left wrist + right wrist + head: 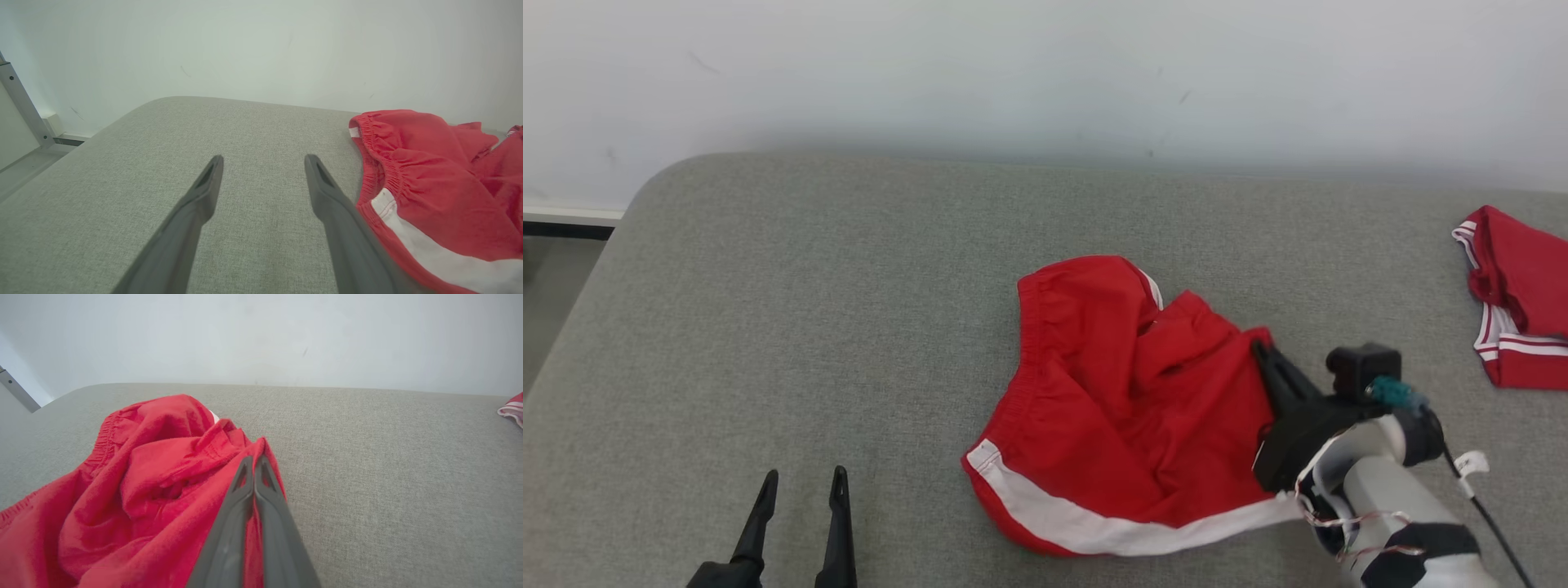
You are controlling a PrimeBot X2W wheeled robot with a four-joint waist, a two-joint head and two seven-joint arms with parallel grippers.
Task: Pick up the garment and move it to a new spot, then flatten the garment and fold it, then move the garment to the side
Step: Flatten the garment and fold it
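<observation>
Two long dark fingers of the left gripper [805, 474] are poking up at the lower left of the head view. They are standing spread wide apart, holding nothing, over the grey padded top [792, 310]. In the left wrist view one finger of this gripper [264, 159] is sitting close beside the red shorts [429, 183], near their white stripe [441, 261].

At the lower right of the head view, the right gripper [1260, 349] is reaching up and to the left from its pale arm. Its fingers are pressed tight together and are pinching the right edge of the red shorts [1111, 392]. In the right wrist view the red cloth [163, 477] is bunching up in a little peak at the fingertips [254, 459].

The shorts are lying crumpled in the lower middle of the head view. Farther off, at the right edge, another red piece of clothing [1523, 294] is lying well apart from them. A white wall [1013, 65] is standing behind it all.
</observation>
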